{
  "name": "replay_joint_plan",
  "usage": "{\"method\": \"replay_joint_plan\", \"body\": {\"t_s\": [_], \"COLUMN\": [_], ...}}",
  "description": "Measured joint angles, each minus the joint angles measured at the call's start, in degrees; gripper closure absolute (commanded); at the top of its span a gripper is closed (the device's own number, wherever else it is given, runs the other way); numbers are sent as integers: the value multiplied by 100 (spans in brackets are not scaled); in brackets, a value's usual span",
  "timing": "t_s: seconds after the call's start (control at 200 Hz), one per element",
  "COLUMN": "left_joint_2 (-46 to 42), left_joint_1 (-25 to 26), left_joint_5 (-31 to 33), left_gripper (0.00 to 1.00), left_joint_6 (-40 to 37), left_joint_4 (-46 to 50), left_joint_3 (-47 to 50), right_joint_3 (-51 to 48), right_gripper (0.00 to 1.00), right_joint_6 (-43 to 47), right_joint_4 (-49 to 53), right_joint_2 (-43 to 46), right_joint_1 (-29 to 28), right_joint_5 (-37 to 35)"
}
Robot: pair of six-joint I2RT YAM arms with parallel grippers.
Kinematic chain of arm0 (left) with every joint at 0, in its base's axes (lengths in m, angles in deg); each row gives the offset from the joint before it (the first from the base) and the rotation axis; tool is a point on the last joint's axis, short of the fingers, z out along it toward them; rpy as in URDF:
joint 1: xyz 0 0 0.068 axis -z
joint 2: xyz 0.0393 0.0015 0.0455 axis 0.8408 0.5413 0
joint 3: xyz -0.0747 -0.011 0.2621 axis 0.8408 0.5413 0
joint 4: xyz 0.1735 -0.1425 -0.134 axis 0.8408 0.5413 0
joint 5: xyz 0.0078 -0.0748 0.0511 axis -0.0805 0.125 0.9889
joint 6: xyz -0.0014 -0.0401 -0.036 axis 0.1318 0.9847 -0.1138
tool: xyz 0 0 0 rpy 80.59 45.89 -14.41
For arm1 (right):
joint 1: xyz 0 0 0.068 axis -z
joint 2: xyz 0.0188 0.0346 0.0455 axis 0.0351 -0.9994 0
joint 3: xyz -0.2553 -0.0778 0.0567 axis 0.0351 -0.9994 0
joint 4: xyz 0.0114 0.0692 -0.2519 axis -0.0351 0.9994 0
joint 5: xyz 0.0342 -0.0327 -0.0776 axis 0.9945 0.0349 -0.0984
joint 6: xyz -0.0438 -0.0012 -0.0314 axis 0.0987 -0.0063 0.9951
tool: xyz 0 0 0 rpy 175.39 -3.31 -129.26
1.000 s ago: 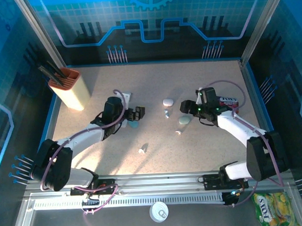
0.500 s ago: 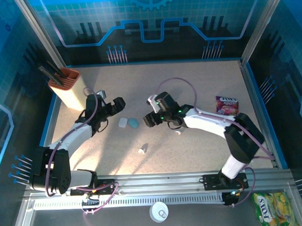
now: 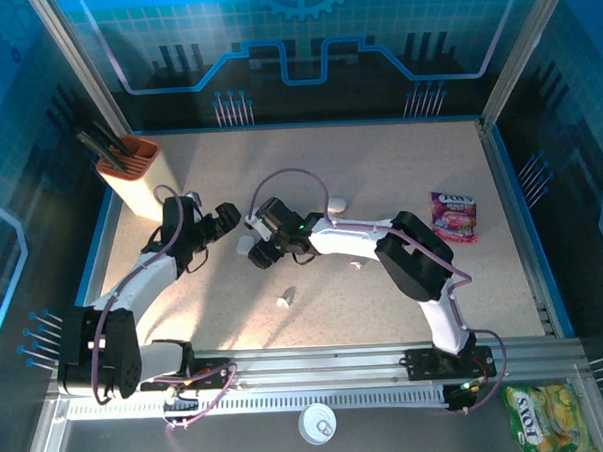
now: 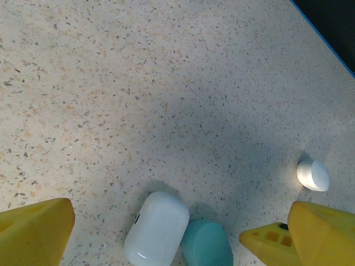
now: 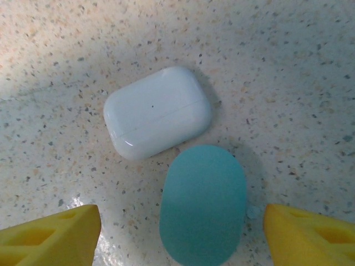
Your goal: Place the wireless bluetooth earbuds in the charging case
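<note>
Right pincer (image 5: 182, 237) swung further left since earlier frame, now low over two cases. Jaws apart, yellow tips flanking teal case (image 5: 203, 202), no contact. White case (image 5: 157, 111) closed, just beyond teal one, side by side. Left pincer (image 4: 166, 233) spread wide, gripping nothing, facing same two cases from other side. Earbud (image 3: 285, 300) loose on bench (image 3: 399, 162) nearer front edge, well apart from both pincers. Second earbud (image 3: 356, 266) beside right arm.
</note>
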Motion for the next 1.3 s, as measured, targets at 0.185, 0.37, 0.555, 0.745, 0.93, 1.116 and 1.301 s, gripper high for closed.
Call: {"method": "replay_joint_plan", "body": {"t_s": [0.185,0.37,0.555,0.745,0.93,1.116,1.301], "left_joint_2": [-48,-48,-48,-48,-131,-348,-544], "left_joint_1": [-22,-28,-28,-28,-28,-28,-20], "left_joint_5": [-2,-2,-7,-4,-4,-92,-597], "left_gripper": [1,1,1,1,1,1,1], "left_joint_6": [-2,2,-26,-160,-267,-468,-953], "left_joint_4": [28,28,26,31,55,70,-31], "left_joint_3": [2,7,7,7,7,7,28], "right_joint_3": [37,37,46,48,-127,-728,-1263], "right_gripper": [27,35,47,59,61,61,61], "right_joint_6": [2,42,116,114,120,157,422], "right_joint_4": [149,170,192,210,186,55,-33], "right_joint_2": [-136,-245,-304,-304,-153,498,1388], "right_joint_1": [7,13,42,105,184,422,748], "right_joint_5": [-11,2,20,31,131,461,857]}}
